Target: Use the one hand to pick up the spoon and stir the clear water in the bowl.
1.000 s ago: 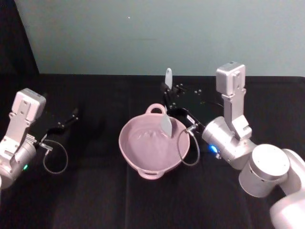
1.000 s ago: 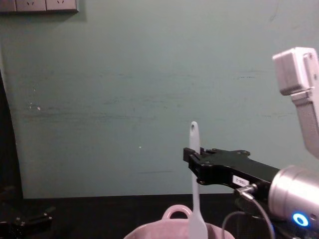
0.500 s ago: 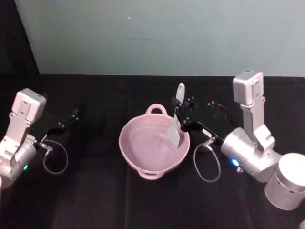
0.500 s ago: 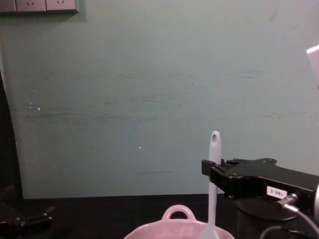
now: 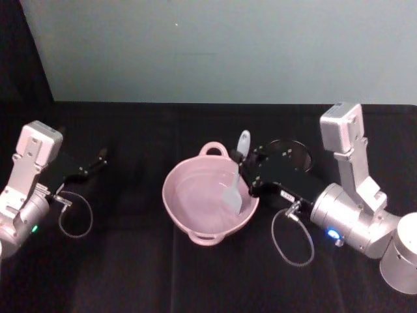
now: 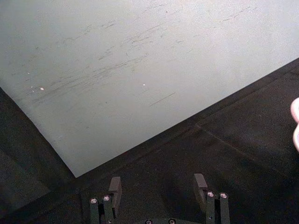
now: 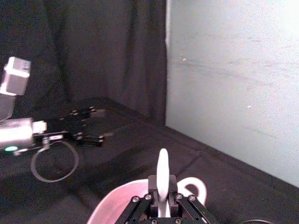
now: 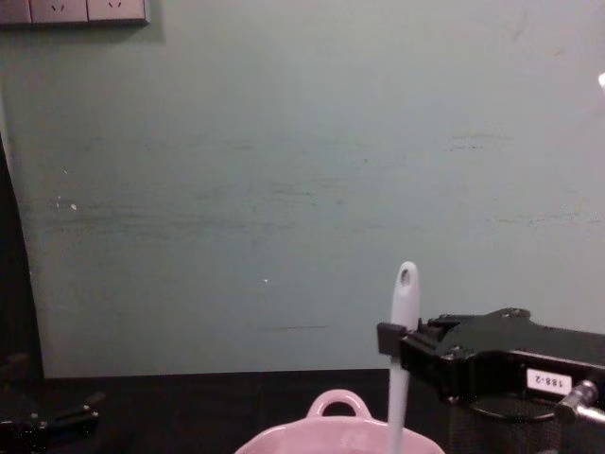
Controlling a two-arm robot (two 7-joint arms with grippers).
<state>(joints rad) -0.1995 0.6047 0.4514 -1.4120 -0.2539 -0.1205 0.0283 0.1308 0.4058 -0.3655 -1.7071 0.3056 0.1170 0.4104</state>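
The pale pink bowl (image 5: 171, 207) sits mid-table, its loop handle (image 8: 337, 405) at the far side. The white spoon (image 5: 236, 184) stands tilted in the bowl's right half with its broad end down inside and its holed handle end (image 8: 406, 280) sticking up. My right gripper (image 5: 246, 171) is shut on the spoon's handle, reaching in from the right; the right wrist view shows the spoon (image 7: 162, 173) pinched between the jaws above the bowl (image 7: 111, 209). My left gripper (image 5: 93, 163) rests open at the left, well away from the bowl.
A black wire-mesh cup (image 5: 293, 150) stands behind the right gripper, to the right of the bowl. The table is covered in black cloth and a pale green wall rises behind it. Cable loops hang from both wrists.
The right gripper has carried the spoon from the bowl's middle to its right side and lowered it; the handle end sits lower. The left arm has stayed still.
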